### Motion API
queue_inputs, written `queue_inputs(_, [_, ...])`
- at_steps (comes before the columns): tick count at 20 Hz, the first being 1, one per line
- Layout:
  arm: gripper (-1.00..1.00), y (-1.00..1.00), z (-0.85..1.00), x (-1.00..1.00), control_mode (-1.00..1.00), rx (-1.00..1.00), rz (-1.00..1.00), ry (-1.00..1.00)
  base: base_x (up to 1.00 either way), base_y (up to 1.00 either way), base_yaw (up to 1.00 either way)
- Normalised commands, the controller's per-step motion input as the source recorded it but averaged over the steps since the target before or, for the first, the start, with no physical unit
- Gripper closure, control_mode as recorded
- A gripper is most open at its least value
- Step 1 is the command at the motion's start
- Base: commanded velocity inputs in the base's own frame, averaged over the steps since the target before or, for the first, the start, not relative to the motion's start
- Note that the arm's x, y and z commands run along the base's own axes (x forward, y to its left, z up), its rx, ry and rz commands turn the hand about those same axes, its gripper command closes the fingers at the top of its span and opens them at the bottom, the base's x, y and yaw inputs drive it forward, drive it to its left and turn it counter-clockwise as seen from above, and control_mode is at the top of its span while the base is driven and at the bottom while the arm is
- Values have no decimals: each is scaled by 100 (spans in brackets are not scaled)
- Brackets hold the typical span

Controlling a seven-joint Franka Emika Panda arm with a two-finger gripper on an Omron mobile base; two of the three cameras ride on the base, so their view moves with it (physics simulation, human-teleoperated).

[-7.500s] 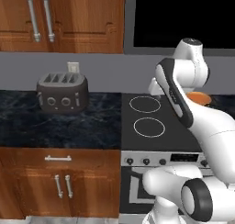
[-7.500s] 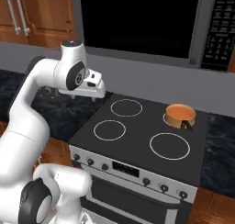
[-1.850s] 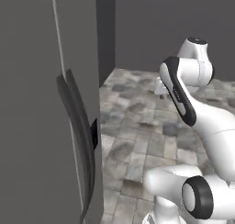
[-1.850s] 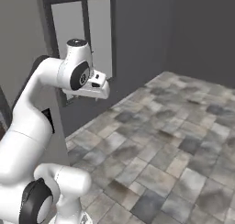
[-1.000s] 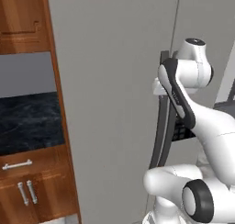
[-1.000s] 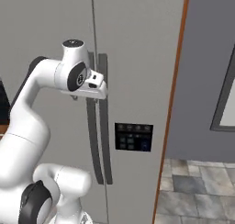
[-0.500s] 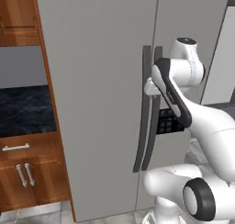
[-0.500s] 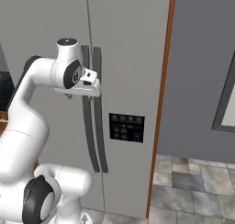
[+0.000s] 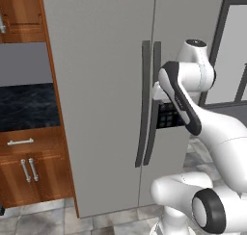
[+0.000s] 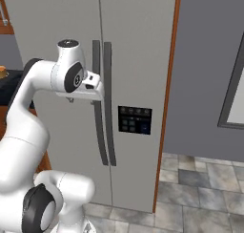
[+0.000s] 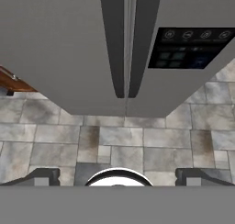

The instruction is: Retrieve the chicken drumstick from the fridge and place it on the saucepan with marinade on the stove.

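Since both doors are shut, the step in hand looks like getting the fridge (image 9: 106, 84) open, and nothing's been grabbed yet. Closest in, the gripper (image 11: 117, 176) has its fingers spread as wide as they seem to go, with nothing between them, pointing down at the tiled floor (image 11: 137, 145) with the bottom of the doors further along its line of sight. From the base cameras the hand sits just in front of the two long dark handles (image 10: 104, 108), roughly level with the upper part of them, close but I can't tell if it's touching.

Past that you've got the dark control panel (image 10: 135, 119) on the right-hand door, and wooden cabinets (image 9: 29, 166) with a dark counter off to the left.

The chicken drumstick is presumably inside, no way to see it with the doors closed. The saucepan and stove aren't in front of the robot right now.

My take on doing it well: pick one handle, line the open fingers up square across it so they straddle it rather than clip both, close firmly, then pull along the door's swing arc instead of straight back so the grip doesn't slip off the curved bar
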Motion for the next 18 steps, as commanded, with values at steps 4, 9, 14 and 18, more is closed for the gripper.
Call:
queue_inputs(4, [-100,0,0,0,100,0,0,0,0,0,0])
queue_inputs(9, [-100,0,0,0,100,0,0,0,0,4,0])
queue_inputs(14, [-100,0,0,0,100,0,0,0,-2,14,0])
queue_inputs(18, [-100,0,0,0,100,0,0,0,0,13,0])
